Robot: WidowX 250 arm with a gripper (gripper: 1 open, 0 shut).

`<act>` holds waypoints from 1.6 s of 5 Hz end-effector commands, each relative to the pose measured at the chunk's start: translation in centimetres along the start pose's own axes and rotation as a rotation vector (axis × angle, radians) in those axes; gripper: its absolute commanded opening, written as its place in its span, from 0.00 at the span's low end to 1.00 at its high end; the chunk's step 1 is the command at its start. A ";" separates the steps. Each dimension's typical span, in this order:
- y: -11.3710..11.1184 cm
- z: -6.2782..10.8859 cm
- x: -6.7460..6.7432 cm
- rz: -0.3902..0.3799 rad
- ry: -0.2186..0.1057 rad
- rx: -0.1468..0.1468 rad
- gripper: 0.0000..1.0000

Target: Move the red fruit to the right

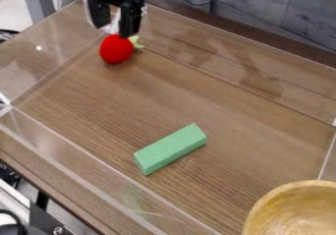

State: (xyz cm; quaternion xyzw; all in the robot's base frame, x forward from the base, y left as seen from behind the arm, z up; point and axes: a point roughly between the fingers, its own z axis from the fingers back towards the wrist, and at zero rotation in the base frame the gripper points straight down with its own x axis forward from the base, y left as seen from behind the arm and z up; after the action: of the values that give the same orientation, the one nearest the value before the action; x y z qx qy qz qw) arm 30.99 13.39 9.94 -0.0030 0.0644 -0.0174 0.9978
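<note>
Green block point(171, 147): flat, rectangular, lying on the wooden worktop point(250, 121) nearer its front edge, set at a slant with one end toward the front left and the other toward the back right.
Worktop: brown wood grain, boards running from left to right.
Clear walls point(59, 150): see-through plastic panels standing along the worktop's edges, glare on the left one.
Bowl point(297, 211): pale wooden rim, at the front right corner, partly cut off by the picture's edge.
</note>
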 end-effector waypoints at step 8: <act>3.5 -4.6 4.5 -0.057 -0.032 0.004 1.00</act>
State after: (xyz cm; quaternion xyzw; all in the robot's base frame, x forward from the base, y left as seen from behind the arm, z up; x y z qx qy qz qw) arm 34.62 16.76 3.87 -0.0071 0.0624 -0.0386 0.9973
